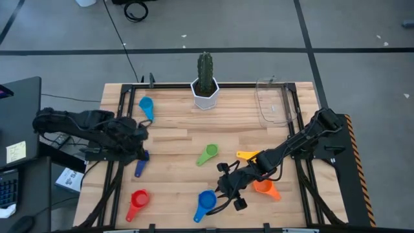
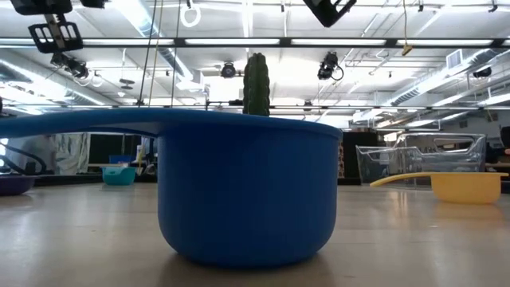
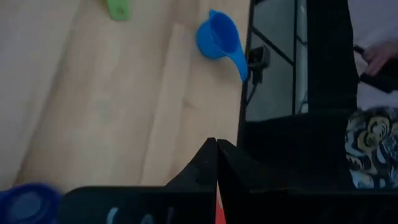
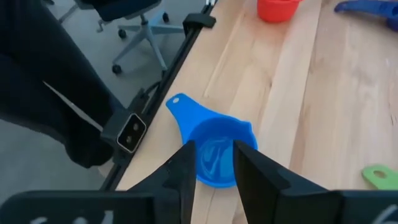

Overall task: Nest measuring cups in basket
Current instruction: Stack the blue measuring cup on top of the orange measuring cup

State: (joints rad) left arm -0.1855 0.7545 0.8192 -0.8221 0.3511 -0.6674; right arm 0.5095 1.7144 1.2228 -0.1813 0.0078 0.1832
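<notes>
Several measuring cups lie scattered on the wooden table: light blue (image 1: 146, 107), purple (image 1: 140, 165), red (image 1: 137, 202), blue (image 1: 206, 204), green (image 1: 207, 154), yellow (image 1: 248, 155) and orange (image 1: 265, 189). The clear basket (image 1: 275, 100) stands at the far right with nothing in it. My right gripper (image 4: 212, 149) hangs open above the blue cup (image 4: 217, 152), which stands on its base with its handle toward the near table edge; the low view shows nothing touching it. My left gripper (image 3: 216, 148) is shut on nothing, at the table's left side (image 1: 139, 137) above the purple cup.
A white pot with a green cactus (image 1: 206, 81) stands at the far middle, left of the basket. A black metal frame (image 1: 123, 90) runs round the table's edges. An office chair (image 4: 134, 25) stands on the floor beyond the near edge.
</notes>
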